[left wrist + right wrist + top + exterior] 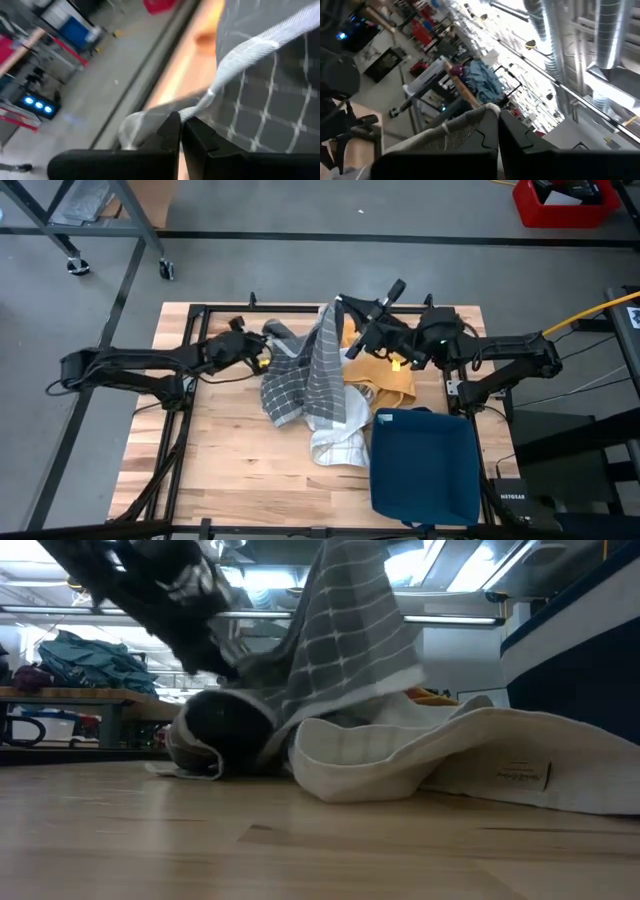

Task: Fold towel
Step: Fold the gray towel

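Left gripper [179,125] clamped on grey checked towel [318,370] edge; right gripper [496,120] pinching lifted corner

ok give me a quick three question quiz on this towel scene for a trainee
1. True or false: the left tool is shut on the grey checked towel.
2. What lies on the table nearest the right arm's base: A) a red cup B) a blue bin C) a book?
3. What colour is the cloth under the right tool?

Key: 1 true. 2 B. 3 yellow.
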Tool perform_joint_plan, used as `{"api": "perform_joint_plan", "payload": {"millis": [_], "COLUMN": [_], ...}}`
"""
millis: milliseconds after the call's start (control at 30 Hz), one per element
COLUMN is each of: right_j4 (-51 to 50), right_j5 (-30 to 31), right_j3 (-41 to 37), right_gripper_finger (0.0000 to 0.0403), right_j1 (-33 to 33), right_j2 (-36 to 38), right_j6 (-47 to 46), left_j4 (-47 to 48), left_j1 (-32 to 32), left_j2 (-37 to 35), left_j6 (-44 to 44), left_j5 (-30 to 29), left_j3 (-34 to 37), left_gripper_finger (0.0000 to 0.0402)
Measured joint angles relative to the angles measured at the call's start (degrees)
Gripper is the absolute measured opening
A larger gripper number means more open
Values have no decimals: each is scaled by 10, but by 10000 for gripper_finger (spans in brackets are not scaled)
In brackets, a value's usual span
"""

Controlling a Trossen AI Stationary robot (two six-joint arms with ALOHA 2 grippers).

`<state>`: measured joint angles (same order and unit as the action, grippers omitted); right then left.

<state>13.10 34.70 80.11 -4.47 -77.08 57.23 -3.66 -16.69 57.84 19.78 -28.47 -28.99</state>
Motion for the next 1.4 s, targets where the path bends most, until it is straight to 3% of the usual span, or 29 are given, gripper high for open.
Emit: {"api": "perform_joint_plan", "payload": {"millis": [233, 433, 767, 867, 1133, 1400], "right_j4": [6, 5, 4, 4, -63, -73], "right_j5": [-28, -93, -129, -136, -126, -7], "right_j3": [58, 102, 203, 250, 348, 382], "right_gripper_finger": [1, 1, 1, 1, 1, 1], "right_j1": [0, 0, 7, 19, 43, 41], "right_j2": [0, -2, -45, -67, -115, -116], "right_j6": [-3, -4, 0, 0, 1, 55], "left_j4": [0, -11, -232, -260, -238, -230], "left_j1": [0, 0, 0, 0, 0, 0], "left_j2": [-124, -188, -211, -211, -211, -211], "left_j6": [30, 29, 112, 127, 157, 169], "left_j5": [-41, -72, -74, -74, -81, -116], "left_j3": [0, 0, 0, -1, -6, -6], "left_gripper_finger": [1, 1, 0, 0, 0, 0]}}
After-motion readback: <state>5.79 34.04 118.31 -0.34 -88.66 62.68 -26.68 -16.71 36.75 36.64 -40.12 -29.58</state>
